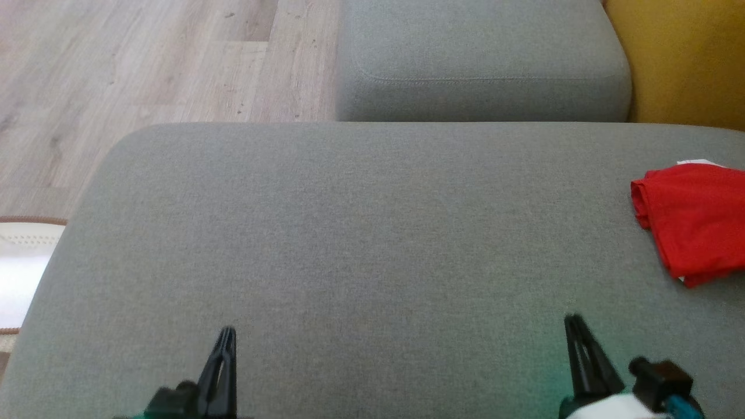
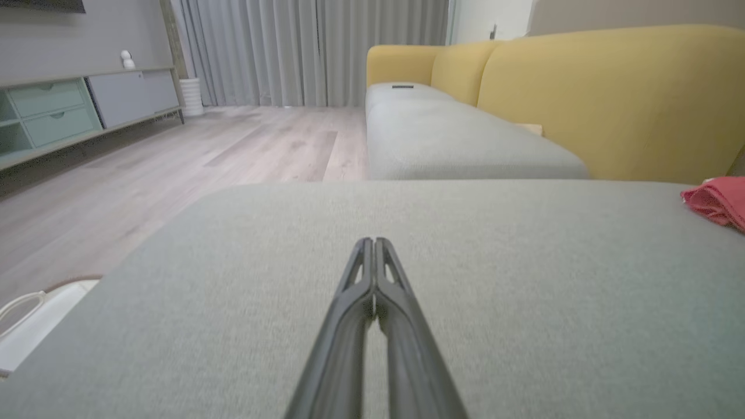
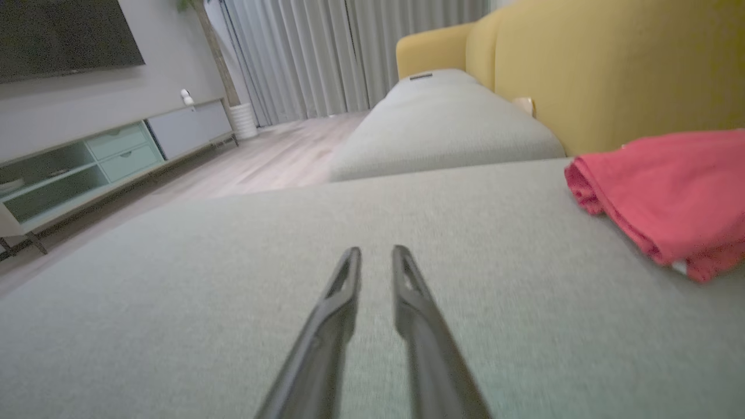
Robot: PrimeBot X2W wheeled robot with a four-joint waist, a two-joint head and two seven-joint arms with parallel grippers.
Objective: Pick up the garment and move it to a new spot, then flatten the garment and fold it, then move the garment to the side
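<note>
The garment (image 1: 695,221) is a red cloth, folded into a compact bundle at the right edge of the wide grey cushion (image 1: 349,233). It also appears at the far right in the left wrist view (image 2: 719,201) and large at the right in the right wrist view (image 3: 669,198). My left gripper (image 1: 227,331) hovers low over the cushion's near left part, fingers pressed together and empty (image 2: 373,240). My right gripper (image 1: 573,319) sits near the front right, short of the garment and to its left. Its fingers stand a narrow gap apart with nothing between them (image 3: 375,250).
A second grey seat cushion (image 1: 483,58) lies beyond the near one, with a yellow backrest (image 1: 687,58) along the right. Wooden floor (image 1: 145,58) spreads to the left, and a white object (image 1: 23,273) lies beside the cushion's left edge. A low cabinet (image 2: 58,116) lines the far wall.
</note>
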